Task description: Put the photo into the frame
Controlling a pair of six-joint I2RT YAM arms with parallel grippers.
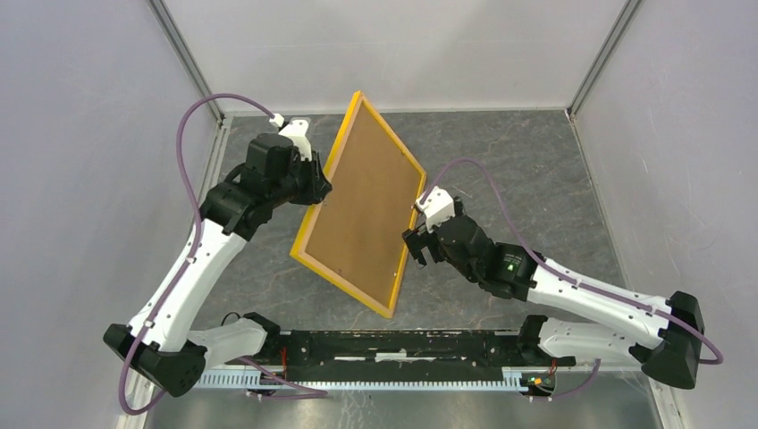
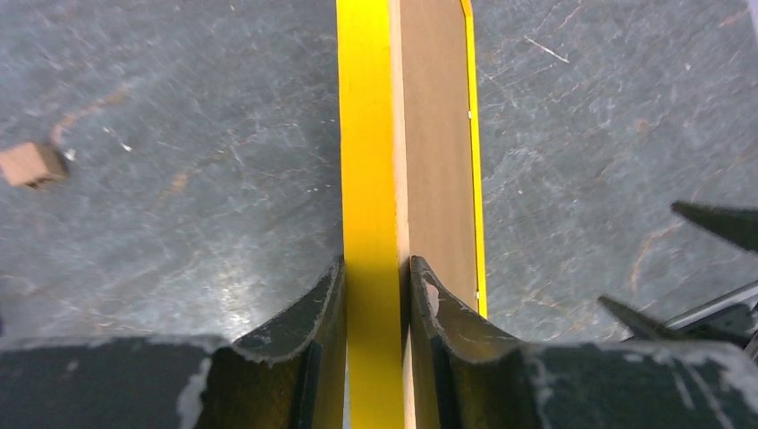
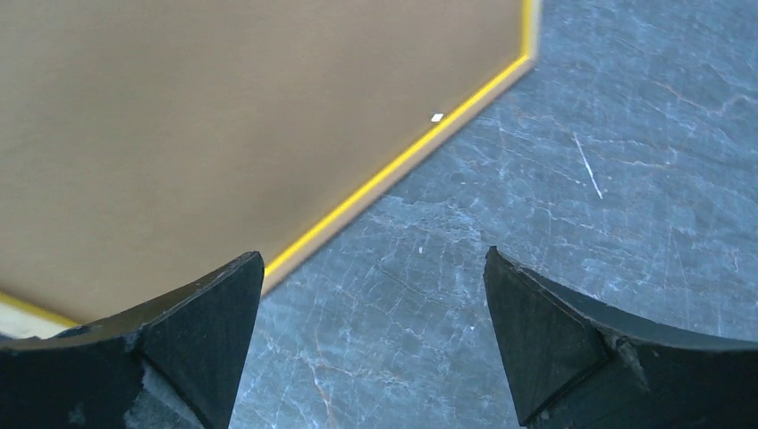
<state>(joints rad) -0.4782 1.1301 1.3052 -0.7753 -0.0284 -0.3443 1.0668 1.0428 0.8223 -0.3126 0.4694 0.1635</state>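
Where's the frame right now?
Top view: the frame is mid-table, tilted, its left edge clamped in the left gripper, the open right gripper beside its right edge.

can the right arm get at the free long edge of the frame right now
Probably yes. The right gripper is open wide just beside that edge of the frame, with only bare table between them. The left gripper clamps the opposite edge, so nothing blocks this side.

One frame, one backing board (plain brown), one small brown block.
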